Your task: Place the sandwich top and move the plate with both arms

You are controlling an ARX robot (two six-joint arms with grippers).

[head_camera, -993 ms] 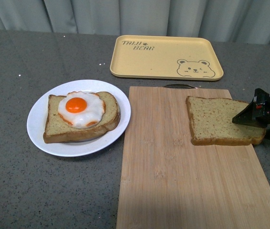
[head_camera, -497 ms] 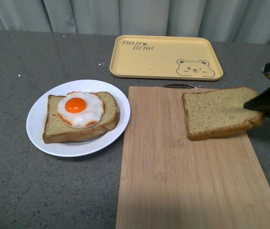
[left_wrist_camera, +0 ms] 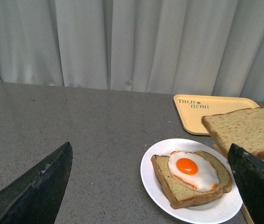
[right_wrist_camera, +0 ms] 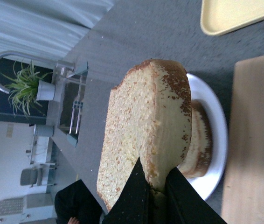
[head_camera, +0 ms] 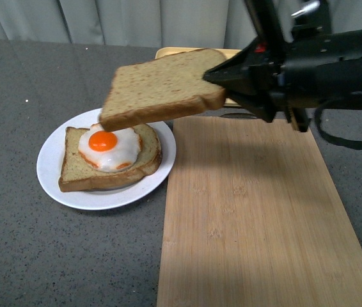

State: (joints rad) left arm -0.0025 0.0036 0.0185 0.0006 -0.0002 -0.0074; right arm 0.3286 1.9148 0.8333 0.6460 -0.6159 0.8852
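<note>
My right gripper is shut on the edge of the sandwich top, a plain speckled brown slice. It holds the slice flat in the air, above the far right part of the white plate. On the plate lies a like slice bearing a fried egg. In the right wrist view the fingers pinch the sandwich top edge-on, with the plate beyond. My left gripper is open, out of the front view; its view shows the plate, the egg slice and the held sandwich top.
A wooden cutting board lies right of the plate on the grey counter. A yellow tray with a bear drawing sits at the back, mostly hidden behind the held slice and arm. Curtains hang behind the counter.
My right gripper has lifted the sandwich top off the cutting board and carried it left, from the board's right end to above the plate. The plate and egg slice have not moved.
</note>
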